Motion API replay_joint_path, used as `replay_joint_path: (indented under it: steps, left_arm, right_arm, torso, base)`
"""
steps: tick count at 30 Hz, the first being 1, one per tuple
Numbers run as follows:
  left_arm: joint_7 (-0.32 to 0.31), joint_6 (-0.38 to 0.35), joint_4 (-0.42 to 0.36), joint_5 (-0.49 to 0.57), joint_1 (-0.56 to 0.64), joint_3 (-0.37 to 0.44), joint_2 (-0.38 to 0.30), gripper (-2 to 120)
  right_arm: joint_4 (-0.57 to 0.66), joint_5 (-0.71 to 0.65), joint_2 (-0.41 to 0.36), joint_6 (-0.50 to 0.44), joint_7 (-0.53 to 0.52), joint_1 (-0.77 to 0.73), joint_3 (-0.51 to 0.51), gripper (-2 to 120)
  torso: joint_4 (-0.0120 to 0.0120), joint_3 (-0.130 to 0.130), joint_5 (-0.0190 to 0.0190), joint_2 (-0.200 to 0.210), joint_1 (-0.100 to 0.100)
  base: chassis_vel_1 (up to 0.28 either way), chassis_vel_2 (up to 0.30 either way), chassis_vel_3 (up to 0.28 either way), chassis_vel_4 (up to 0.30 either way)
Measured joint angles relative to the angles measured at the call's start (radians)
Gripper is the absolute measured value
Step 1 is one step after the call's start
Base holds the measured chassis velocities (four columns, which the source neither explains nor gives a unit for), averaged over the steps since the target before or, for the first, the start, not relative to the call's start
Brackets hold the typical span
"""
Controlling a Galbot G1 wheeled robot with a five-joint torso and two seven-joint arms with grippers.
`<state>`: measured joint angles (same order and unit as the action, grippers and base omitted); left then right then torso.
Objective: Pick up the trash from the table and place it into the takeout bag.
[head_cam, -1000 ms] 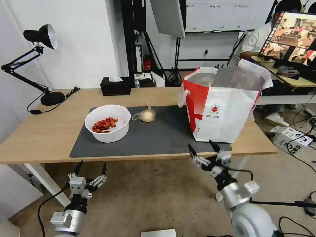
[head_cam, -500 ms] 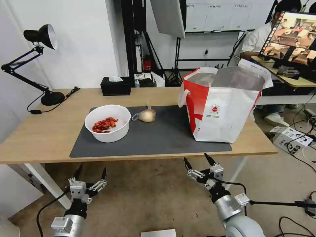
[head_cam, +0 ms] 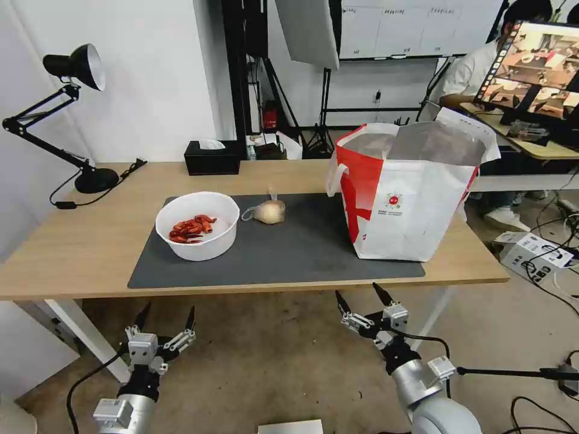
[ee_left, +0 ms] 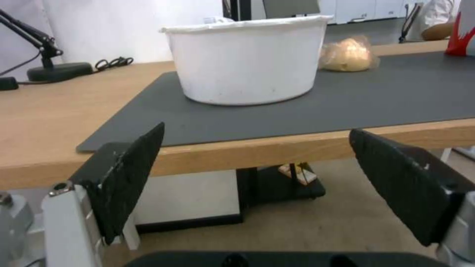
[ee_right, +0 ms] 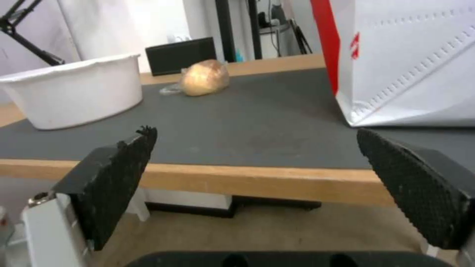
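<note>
White bowl (head_cam: pixel 197 225) and knotted bag (head_cam: pixel 266 211) sit on the table's (head_cam: pixel 78 253) mat (head_cam: pixel 289 253) beside the takeout bag (head_cam: pixel 405 193); left hand (head_cam: pixel 167 311) and right hand (head_cam: pixel 360 296) hang open below the edge.

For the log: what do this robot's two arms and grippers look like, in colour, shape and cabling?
Both arms are rounded silver-grey metal tubes with small white boxes clamped on the wrists. A black cable loops from each forearm. The left gripper and right gripper match: white-and-silver knuckle blocks carrying two slim black fingers that taper to points, their inner pads finely cross-hatched. No markings are legible.
</note>
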<state>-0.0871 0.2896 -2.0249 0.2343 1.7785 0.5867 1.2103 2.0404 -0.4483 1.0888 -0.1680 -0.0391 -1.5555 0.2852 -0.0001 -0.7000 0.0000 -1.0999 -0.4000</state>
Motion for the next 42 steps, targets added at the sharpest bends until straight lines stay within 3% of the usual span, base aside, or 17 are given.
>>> replay_joint_path:
  steps: [9,14,15,22,25,29,32,42]
  left_arm:
    - [0.000,0.001,-0.001,0.001,-0.002,0.000,-0.003,100]
    - [0.000,0.001,-0.007,0.002,-0.002,0.003,-0.004,100]
    - [0.000,0.001,-0.008,0.002,-0.002,0.005,-0.004,100]
    - [0.000,0.001,-0.008,0.003,-0.002,0.010,-0.002,100]
    - [0.000,0.001,-0.007,0.003,-0.001,0.013,0.000,100]
    - [0.000,0.001,-0.005,0.004,-0.001,0.016,0.000,100]
    - [0.000,0.002,-0.003,0.004,0.000,0.019,0.001,100]
    - [0.000,0.002,0.002,0.008,-0.002,0.022,-0.003,100]
  right_arm:
    - [0.025,-0.025,-0.073,0.067,-0.027,0.159,-0.081,100]
    - [0.017,-0.064,-0.127,0.136,-0.059,0.348,-0.187,100]
    - [0.002,-0.083,-0.137,0.158,-0.077,0.442,-0.237,100]
    - [-0.069,-0.134,-0.122,0.217,-0.125,0.675,-0.376,100]
    - [-0.175,-0.165,-0.064,0.255,-0.181,0.859,-0.494,100]
    - [-0.252,-0.182,-0.014,0.280,-0.228,0.956,-0.545,100]
    - [-0.409,-0.189,0.068,0.313,-0.265,1.069,-0.597,100]
    - [-0.741,-0.193,0.238,0.313,-0.228,1.181,-0.631,100]
  torso:
    - [0.0001,0.000,0.0000,0.000,0.000]
    - [0.0000,0.000,-0.0001,0.000,0.000]
    - [0.0001,0.000,0.0000,0.000,0.000]
    - [0.0002,0.000,-0.0001,0.000,0.000]
    - [0.0001,0.000,-0.0002,0.000,0.000]
    - [0.0003,0.000,0.0000,0.000,0.000]
    - [0.0002,0.000,-0.0002,0.000,0.000]
    - [0.0001,0.000,-0.0002,0.000,0.000]
  base:
    - [0.000,0.000,0.000,0.000]
    - [0.000,0.000,0.000,0.000]
    - [0.000,0.000,0.000,0.000]
    - [0.000,0.000,0.000,0.000]
    - [0.000,0.000,0.000,0.000]
    - [0.000,0.000,0.000,0.000]
    - [0.000,0.000,0.000,0.000]
    - [0.000,0.000,0.000,0.000]
